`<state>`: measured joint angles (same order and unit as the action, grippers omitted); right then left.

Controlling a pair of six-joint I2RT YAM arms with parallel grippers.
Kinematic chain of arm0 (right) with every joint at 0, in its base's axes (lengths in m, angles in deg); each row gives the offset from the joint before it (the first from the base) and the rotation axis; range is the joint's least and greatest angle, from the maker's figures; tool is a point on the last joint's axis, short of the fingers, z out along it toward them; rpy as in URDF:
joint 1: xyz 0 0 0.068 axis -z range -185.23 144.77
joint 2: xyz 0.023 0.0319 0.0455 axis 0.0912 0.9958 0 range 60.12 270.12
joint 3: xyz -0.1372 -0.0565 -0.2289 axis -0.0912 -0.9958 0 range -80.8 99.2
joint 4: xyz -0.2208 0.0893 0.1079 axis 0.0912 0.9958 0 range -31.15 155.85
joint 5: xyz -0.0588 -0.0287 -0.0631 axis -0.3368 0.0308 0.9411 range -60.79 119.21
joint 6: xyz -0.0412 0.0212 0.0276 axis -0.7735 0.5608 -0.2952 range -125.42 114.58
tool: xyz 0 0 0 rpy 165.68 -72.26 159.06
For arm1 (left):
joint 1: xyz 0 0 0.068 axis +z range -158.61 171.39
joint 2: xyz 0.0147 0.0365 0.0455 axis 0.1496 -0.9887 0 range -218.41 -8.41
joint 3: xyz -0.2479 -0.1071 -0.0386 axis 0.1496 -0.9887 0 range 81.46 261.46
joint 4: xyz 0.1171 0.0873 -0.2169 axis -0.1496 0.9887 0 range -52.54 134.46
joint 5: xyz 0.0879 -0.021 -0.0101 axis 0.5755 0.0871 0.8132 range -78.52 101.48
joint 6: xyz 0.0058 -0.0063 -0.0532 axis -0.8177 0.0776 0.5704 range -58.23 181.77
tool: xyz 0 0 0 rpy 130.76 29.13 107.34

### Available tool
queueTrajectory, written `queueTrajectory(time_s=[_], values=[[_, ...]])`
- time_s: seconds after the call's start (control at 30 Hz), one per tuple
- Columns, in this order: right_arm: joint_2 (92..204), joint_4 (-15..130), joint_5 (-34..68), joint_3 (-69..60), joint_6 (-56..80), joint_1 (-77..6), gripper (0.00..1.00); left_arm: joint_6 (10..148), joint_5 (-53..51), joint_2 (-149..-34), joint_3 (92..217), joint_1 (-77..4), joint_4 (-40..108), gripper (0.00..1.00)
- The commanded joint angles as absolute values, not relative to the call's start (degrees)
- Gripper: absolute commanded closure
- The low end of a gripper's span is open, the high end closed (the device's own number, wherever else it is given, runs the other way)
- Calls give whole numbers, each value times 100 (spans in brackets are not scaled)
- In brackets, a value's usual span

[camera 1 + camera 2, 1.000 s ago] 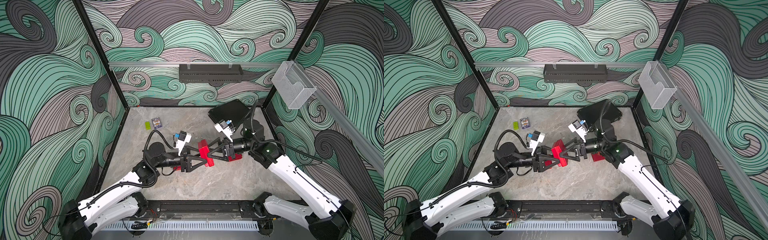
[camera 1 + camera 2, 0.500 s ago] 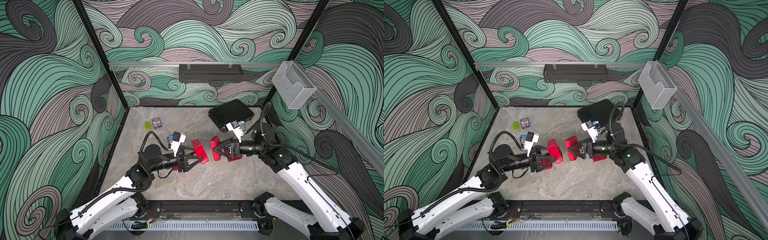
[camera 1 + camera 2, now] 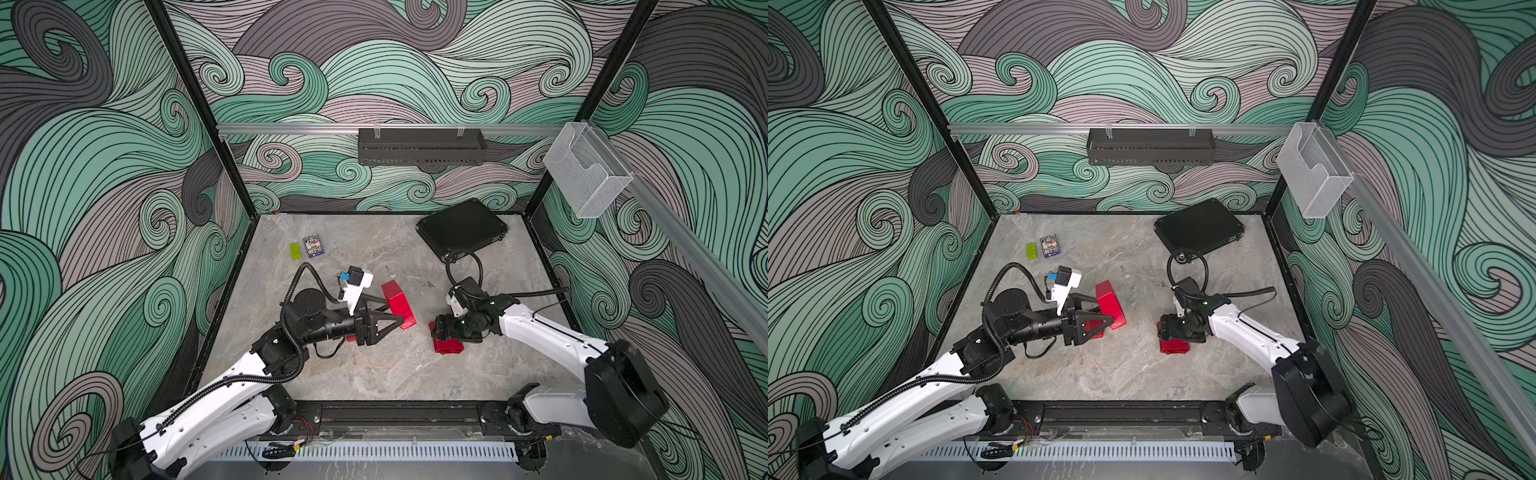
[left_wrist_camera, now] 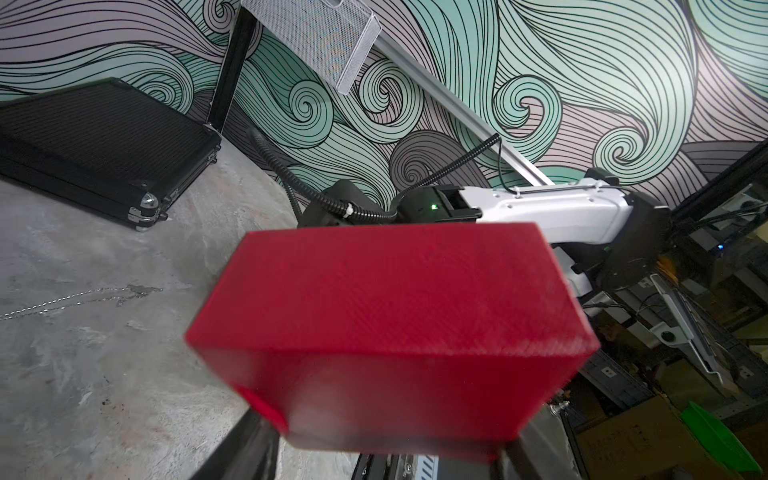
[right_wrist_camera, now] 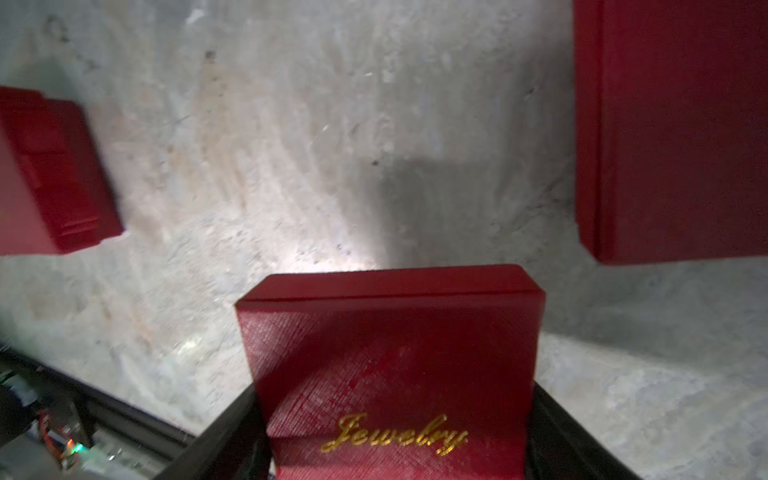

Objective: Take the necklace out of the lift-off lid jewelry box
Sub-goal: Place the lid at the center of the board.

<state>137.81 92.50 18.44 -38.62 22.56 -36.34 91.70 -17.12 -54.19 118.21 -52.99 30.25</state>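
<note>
– On the lid (image 5: 390,365), anything readable?
– Gold script: "Jewelry". The right gripper (image 3: 448,338) pinches that lid by its sides, low at the table (image 3: 374,374). I cannot tell whether it touches.
– And the left gripper (image 3: 395,311)?
– Clamped on the plain red box half (image 3: 400,302), held tilted above the table. No writing on the faces shown.
– Where's the necklace (image 3: 409,277)?
– Out of the box. It's a thin silver chain lying flat on the marble, farther back than both grippers, roughly between them and touching neither. The left wrist view shows it (image 4: 75,296) apart from the held half.
– Other labels?
– A small printed card pack (image 3: 312,246) lies back left. Its print is too small to read.
</note>
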Motion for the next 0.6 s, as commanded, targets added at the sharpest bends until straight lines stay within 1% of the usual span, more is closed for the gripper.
queueTrajectory(time_s=[0.0, 0.17, 0.43, 0.5, 0.57], values=[[13959, 9095, 2276, -3701, 2309, -3648, 13, 9053, -1614, -5418, 11795, -5255, 3045, 51], [13995, 9389, 2351, -3406, 2010, -3652, 1, 9051, -1577, -5436, 11713, -5242, 3051, 51], [13676, 10009, 2226, -2901, 1547, -3652, 1, 9064, -1589, -5564, 11677, -5237, 3029, 51], [13419, 10049, 1941, -2829, 1455, -3645, 2, 9066, -1610, -5607, 11672, -5229, 3010, 51], [13095, 9963, 1353, -2799, 1327, -3650, 4, 9060, -1653, -5658, 11679, -5229, 3003, 51]])
